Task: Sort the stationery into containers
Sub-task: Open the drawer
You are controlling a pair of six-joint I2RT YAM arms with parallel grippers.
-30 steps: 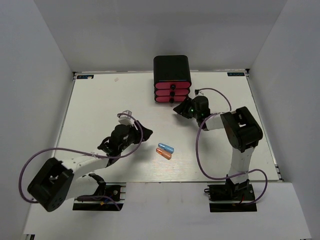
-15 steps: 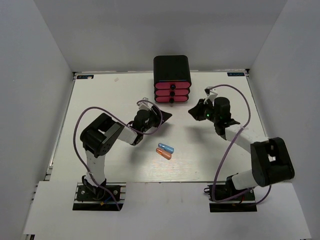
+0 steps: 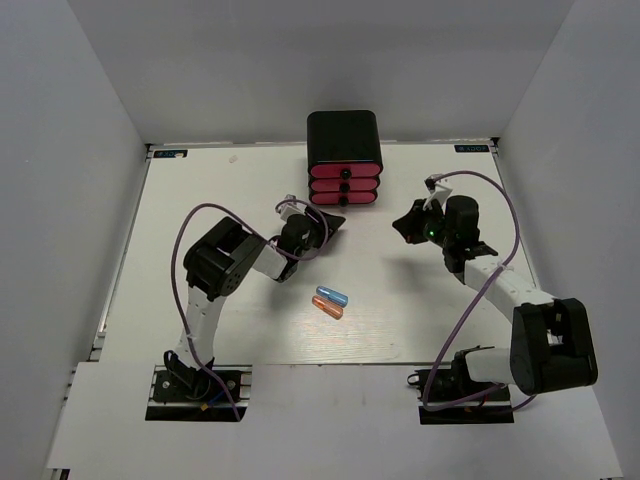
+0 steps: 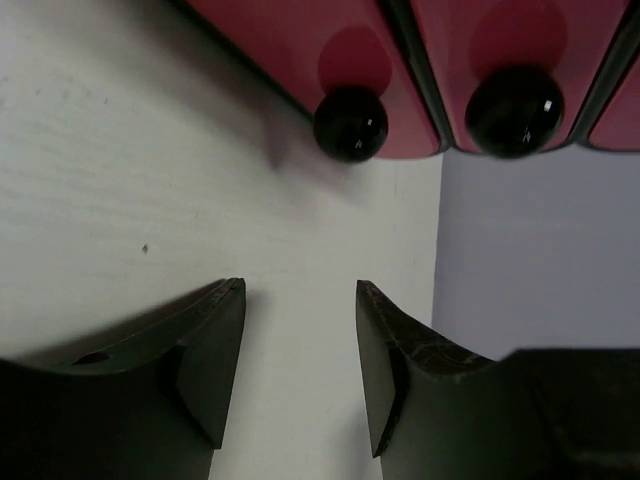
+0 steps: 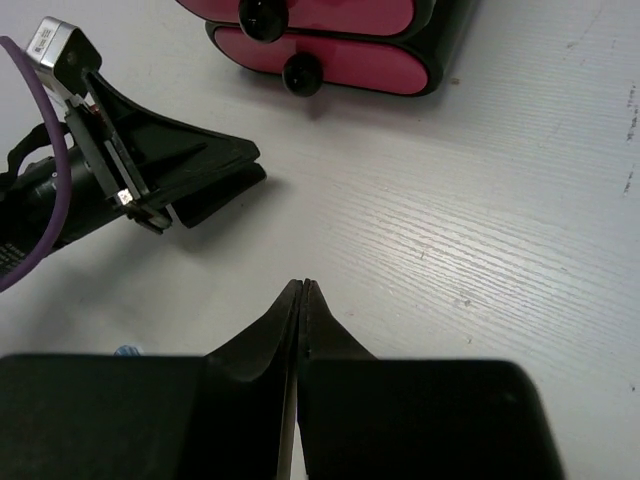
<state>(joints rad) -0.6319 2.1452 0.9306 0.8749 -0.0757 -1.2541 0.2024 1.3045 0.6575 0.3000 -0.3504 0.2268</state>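
Observation:
A black cabinet (image 3: 343, 132) with three stacked pink drawers (image 3: 344, 185) and black knobs stands at the back middle of the table. All drawers look shut. My left gripper (image 3: 335, 226) is open and empty, just in front-left of the lowest drawer; its wrist view shows the bottom knob (image 4: 350, 124) a short way ahead of the open jaws. My right gripper (image 3: 402, 225) is shut and empty, to the right of the drawers. A blue capsule (image 3: 331, 296) and an orange capsule (image 3: 327, 308) lie side by side mid-table. The pen, marker and sticks are out of view.
The white table (image 3: 200, 200) has walls on the left, back and right. The left gripper shows in the right wrist view (image 5: 160, 170), with the drawers (image 5: 330, 50) beyond it.
My left gripper has moved right and a little forward, closer to the lowest drawer. My right gripper has moved right, away from the drawers. The capsules have not moved.

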